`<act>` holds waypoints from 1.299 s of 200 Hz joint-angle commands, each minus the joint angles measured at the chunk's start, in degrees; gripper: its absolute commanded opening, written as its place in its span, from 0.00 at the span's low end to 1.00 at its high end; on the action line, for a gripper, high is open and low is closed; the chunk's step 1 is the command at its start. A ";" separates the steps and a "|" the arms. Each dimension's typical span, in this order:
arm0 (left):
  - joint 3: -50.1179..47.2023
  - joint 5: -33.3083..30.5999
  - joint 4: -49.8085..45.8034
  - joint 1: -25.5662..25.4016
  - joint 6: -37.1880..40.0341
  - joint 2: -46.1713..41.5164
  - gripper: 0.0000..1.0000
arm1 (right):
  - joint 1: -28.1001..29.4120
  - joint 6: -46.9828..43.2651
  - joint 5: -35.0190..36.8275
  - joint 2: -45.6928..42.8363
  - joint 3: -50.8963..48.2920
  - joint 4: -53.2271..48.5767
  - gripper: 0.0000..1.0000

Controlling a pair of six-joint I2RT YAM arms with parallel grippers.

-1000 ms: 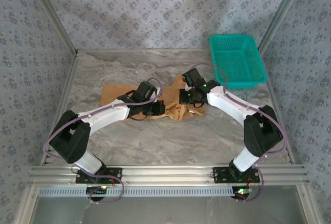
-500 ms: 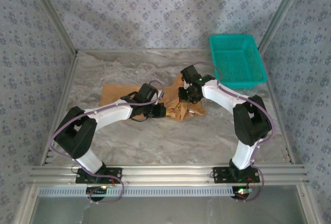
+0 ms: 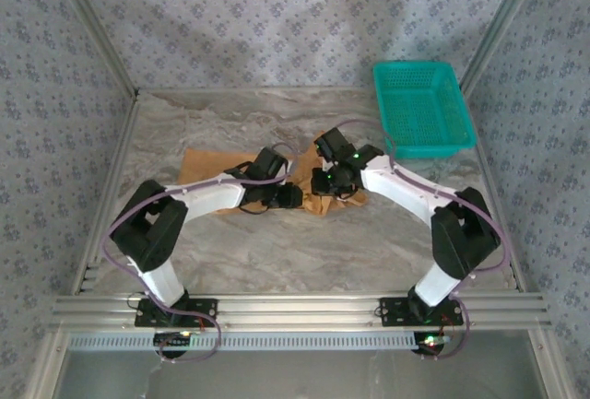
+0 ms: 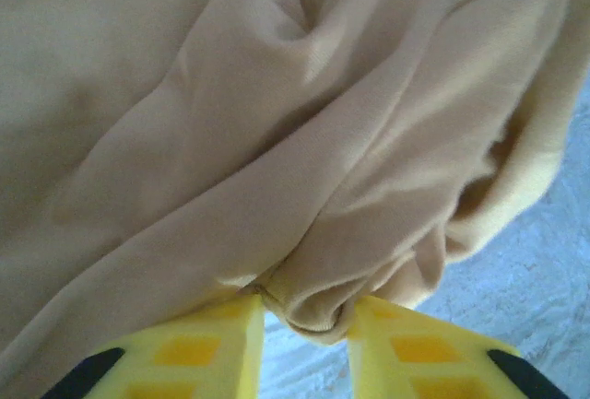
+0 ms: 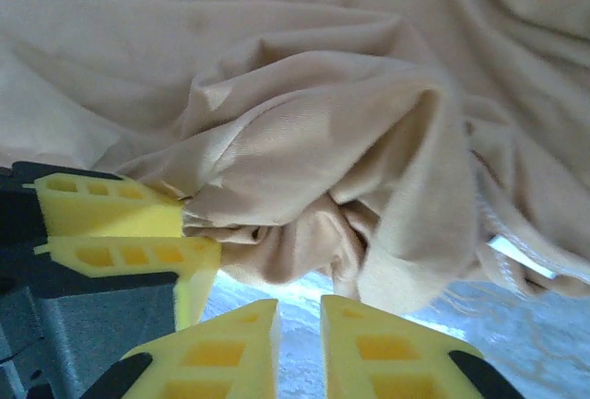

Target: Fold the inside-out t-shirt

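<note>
The inside-out t-shirt (image 3: 205,165), plain tan cloth, lies rumpled in the middle of the marble table (image 3: 277,242). My left gripper (image 3: 291,196) sits at the shirt's near right edge, and my right gripper (image 3: 323,181) faces it closely from the right. In the left wrist view the left gripper (image 4: 306,314) has its jaws a little apart, with a fold of the shirt (image 4: 277,141) lying between the tips. In the right wrist view my right gripper (image 5: 300,316) is slightly open over bare table with nothing between its fingers, just short of the bunched shirt (image 5: 323,141). The left gripper (image 5: 189,228) shows there at the left.
A teal mesh basket (image 3: 422,109) stands at the back right of the table. Patterned walls and metal frame posts close in the sides. Bare marble lies in front of the shirt, towards the arm bases.
The grippers have drawn closer together at the shirt's right edge, the left hardly moving sideways and the right moving left. Both pairs of jaws have parted from shut.
</note>
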 commanded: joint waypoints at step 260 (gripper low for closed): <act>-5.71 1.76 8.54 2.14 -5.80 -4.12 0.00 | 1.98 -1.54 -5.04 -11.20 -20.91 11.22 0.34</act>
